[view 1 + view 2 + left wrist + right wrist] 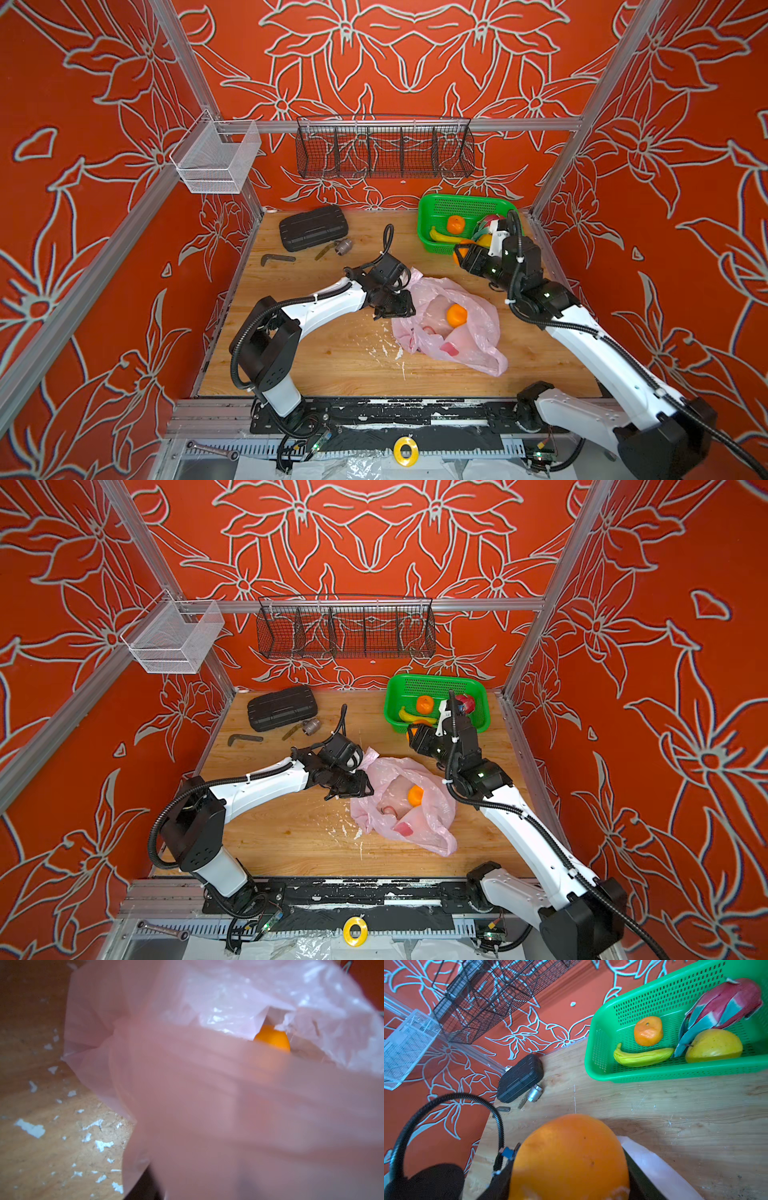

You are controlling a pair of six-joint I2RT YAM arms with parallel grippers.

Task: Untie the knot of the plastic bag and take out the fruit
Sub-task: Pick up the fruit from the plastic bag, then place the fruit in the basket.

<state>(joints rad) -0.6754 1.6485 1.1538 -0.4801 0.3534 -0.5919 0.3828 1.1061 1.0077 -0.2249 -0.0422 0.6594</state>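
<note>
Right wrist view is showing right claw [569, 1180], half-spread, clasping an orange [569, 1151] just short of the green basket [675, 1076]; clear its rim before releasing. Left claw [395, 306] at plastic bag [478, 332]: hold unclear.

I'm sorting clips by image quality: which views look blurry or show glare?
Left wrist view: the plastic bag is a soft pink blur, with white glints on its creases. Right wrist view: the nearest orange is soft, the green basket sharp. Both top views: sharp, evenly lit.
</note>
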